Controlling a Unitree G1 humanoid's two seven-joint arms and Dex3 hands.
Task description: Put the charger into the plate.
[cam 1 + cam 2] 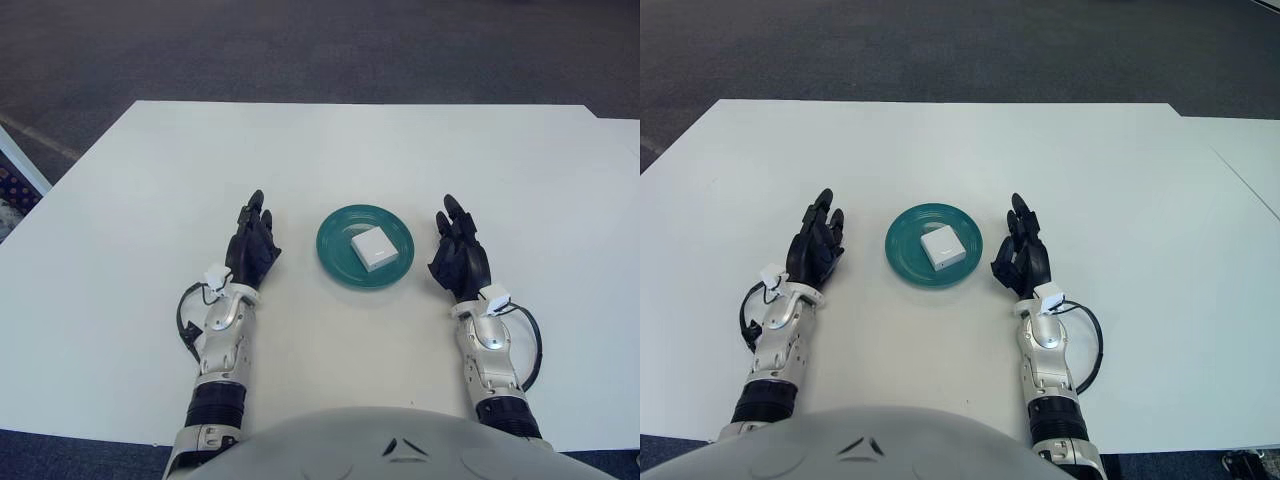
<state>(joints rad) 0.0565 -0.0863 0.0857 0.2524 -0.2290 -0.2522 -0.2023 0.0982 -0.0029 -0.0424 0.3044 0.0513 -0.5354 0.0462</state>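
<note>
A small white square charger (pixel 372 248) lies inside the teal plate (pixel 338 243) at the middle of the white table. My left hand (pixel 253 245) shows to the left of the plate, black fingers stretched forward and holding nothing. To the right of the plate is my right hand (pixel 458 252), fingers likewise extended and empty. Neither hand touches the plate or the charger.
The white table (pixel 330 150) spreads wide around the plate. Dark carpet lies beyond its far edge. A second white surface (pixel 1250 150) adjoins at the far right.
</note>
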